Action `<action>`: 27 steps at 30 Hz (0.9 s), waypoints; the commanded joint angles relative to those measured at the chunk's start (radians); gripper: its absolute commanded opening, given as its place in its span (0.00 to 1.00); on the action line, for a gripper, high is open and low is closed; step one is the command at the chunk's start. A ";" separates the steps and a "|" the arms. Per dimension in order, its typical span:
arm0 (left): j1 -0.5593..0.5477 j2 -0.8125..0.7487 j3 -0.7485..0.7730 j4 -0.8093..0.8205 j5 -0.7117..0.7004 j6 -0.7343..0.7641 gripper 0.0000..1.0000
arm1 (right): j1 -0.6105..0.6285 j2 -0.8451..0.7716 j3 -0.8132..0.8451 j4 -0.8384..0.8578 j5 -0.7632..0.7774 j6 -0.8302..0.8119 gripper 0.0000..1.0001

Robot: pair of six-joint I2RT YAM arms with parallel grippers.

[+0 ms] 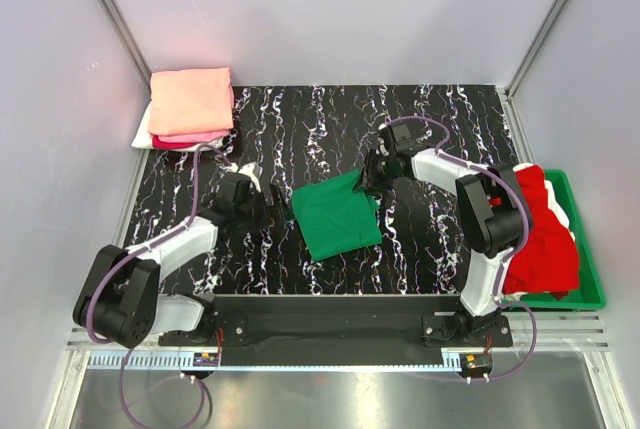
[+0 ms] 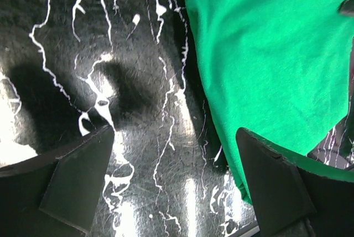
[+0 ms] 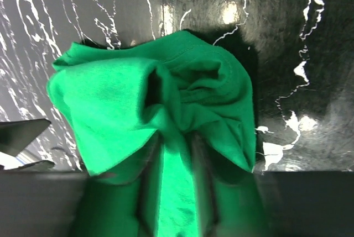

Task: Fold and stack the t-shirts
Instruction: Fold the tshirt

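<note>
Here R gripper [image 1: 372, 181] pinches green shirt [image 1: 340, 217] at its far-right corner, cloth bunched; shirt lies at centre of table [image 1: 430, 129]. L gripper [image 2: 174, 135] jaws wide open, empty, just left of it.

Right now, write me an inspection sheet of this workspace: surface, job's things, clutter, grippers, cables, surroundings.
Surface: black table with white veining.
Job's things: green t-shirt lies folded mid-table. At the far left corner is a stack, with the salmon-peach t-shirt on top, the pink t-shirt under it and the white t-shirt lowest. The red t-shirt is heaped in the green bin on the right.
Clutter: nothing seen.
Grippers: left gripper is open and empty beside the green t-shirt's edge. Right gripper pinches a bunched corner of that shirt.
Cables: purple cables run along both arms, off the cloth.
Surroundings: plain pale walls.
</note>
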 commanded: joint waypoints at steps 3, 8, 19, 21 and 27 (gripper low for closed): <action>0.002 0.030 -0.013 0.111 0.008 -0.002 0.99 | 0.000 -0.047 0.006 0.024 -0.012 -0.018 0.07; 0.002 0.042 -0.018 0.120 0.010 -0.003 0.99 | -0.005 -0.159 0.001 -0.045 0.073 -0.056 0.00; 0.002 0.076 -0.004 0.120 0.017 0.000 0.99 | -0.086 -0.081 -0.136 0.075 0.092 -0.006 0.00; 0.002 0.078 -0.005 0.122 0.016 -0.002 0.99 | -0.110 -0.062 -0.169 0.136 0.057 0.010 0.00; -0.042 0.030 0.065 0.056 -0.027 -0.012 0.99 | -0.163 -0.059 -0.290 0.292 -0.075 0.025 0.00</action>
